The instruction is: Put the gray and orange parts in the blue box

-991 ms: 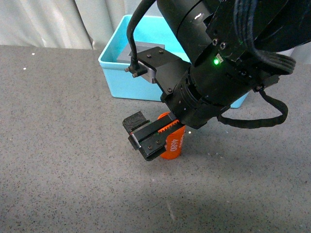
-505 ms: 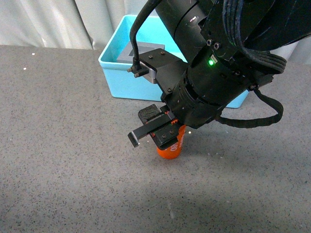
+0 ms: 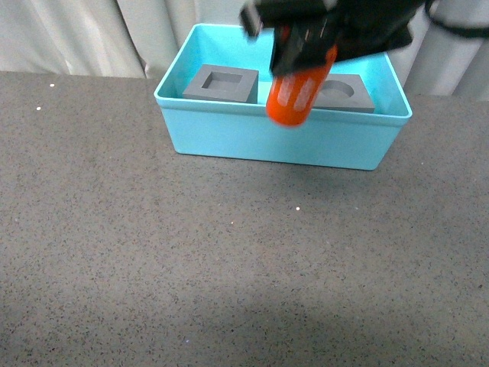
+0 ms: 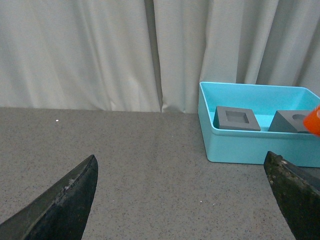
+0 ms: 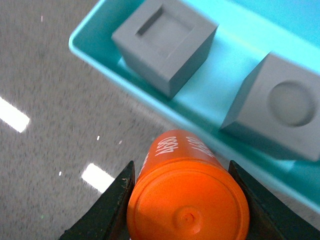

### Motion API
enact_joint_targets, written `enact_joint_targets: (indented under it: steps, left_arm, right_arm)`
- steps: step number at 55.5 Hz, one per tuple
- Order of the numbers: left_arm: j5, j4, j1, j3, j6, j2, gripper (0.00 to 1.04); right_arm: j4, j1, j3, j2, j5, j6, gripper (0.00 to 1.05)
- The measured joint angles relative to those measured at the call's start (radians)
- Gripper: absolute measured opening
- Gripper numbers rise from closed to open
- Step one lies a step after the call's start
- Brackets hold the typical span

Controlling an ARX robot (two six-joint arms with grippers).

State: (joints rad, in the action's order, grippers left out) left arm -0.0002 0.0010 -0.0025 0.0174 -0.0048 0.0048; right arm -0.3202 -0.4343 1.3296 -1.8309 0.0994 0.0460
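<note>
Orange cylinder (image 5: 187, 200) is pinched between my right jaws, with the fingers (image 5: 107, 212) pressed on opposite sides and white "4680" showing on its wall. It is held clear of the counter (image 3: 229, 252), tilted, lower end hanging at the near rim of the blue box (image 3: 267, 141). I cannot tell if that end is over the inside or just short of the wall.

Beyond my right jaws, inside the box, are the gray cube with square recess (image 5: 165, 45) and the gray cube with round recess (image 5: 285, 105). They sit side by side, apart, recesses up. From the front the cylinder sits before the gap between them.

My left jaws are spread wide with nothing between them. The box is ahead of them, well apart. A pale curtain (image 4: 100, 50) hangs behind the box.
</note>
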Motion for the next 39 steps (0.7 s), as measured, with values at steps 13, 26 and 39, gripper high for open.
enact_joint_targets:
  steps: [13, 26, 39]
  left_arm:
    - [0.000, 0.000, 0.000, 0.000, 0.000, 0.000, 0.98]
    - [0.000, 0.000, 0.000, 0.000, 0.000, 0.000, 0.98]
    - [0.000, 0.000, 0.000, 0.000, 0.000, 0.000, 0.98]
  right_arm:
    - [-0.049, 0.069, 0.261, -0.138, 0.012, 0.013, 0.45]
    - [-0.134, 0.073, 0.501, -0.387, 0.031, 0.010, 0.45]
    - [-0.193, 0.066, 0.624, -0.518, 0.049, 0.010, 0.45]
